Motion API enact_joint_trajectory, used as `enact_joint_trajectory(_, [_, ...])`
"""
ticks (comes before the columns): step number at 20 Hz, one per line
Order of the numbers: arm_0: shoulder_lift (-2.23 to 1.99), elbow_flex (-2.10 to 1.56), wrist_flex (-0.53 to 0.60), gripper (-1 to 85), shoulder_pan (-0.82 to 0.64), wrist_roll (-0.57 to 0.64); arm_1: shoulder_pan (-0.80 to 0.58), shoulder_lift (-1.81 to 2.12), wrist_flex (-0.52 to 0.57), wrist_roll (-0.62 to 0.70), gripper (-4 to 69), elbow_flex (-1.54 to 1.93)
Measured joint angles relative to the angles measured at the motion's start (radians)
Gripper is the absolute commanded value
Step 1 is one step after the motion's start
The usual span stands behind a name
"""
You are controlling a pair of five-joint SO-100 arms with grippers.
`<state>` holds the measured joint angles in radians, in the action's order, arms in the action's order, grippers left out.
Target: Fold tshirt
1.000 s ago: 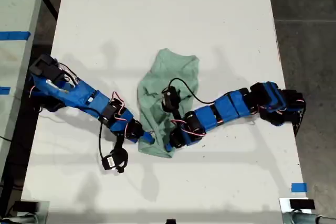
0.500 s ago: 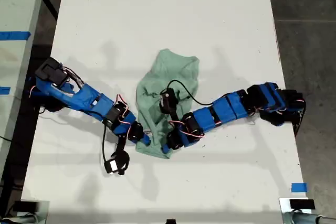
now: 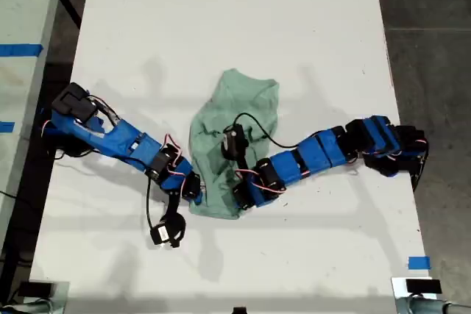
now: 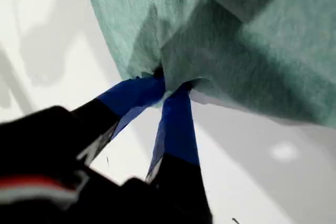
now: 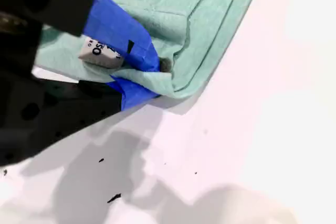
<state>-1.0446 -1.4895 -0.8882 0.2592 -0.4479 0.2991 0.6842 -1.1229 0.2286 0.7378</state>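
Note:
The pale green tshirt (image 3: 243, 108) lies crumpled in the middle of the white table (image 3: 221, 20). My first gripper (image 3: 197, 191) comes in from the exterior view's left and is shut on the tshirt's lower side edge. In the first wrist view its blue fingers (image 4: 176, 124) meet in a fold of the tshirt (image 4: 252, 51), which hangs slightly off the table. My second gripper (image 3: 239, 199) reaches from the exterior view's right and is shut on the hem. The second wrist view shows this pinch (image 5: 152, 80) near a hemmed corner of the tshirt (image 5: 173, 3).
A small black camera (image 3: 165, 232) is mounted on the wrist of the arm on the exterior view's left. Blue tape (image 3: 419, 262) marks the table's near corner on the exterior view's right. Another pale surface (image 3: 22, 49) stands at that view's left, with dark floor (image 3: 434, 34) at its right.
Both grippers have shifted slightly toward the exterior view's left, dragging the tshirt's lower edge with them. The tshirt's upper part has stayed put.

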Motion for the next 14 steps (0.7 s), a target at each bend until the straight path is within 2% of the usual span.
enact_joint_trajectory(8, [-0.078, 0.235, -0.074, 0.1, 0.166, -0.051, 0.124, 0.176, 0.003, 0.023, -1.1, 0.002])
enact_joint_trajectory(11, [-0.196, 0.236, -0.16, 0.0, 0.163, -0.048, 0.112, 0.281, -0.055, 0.055, -1.1, 0.002])
enact_joint_trajectory(14, [-0.291, 0.221, -0.275, 0.0, 0.071, 0.055, 0.023, 0.362, -0.123, 0.143, -1.1, 0.026])
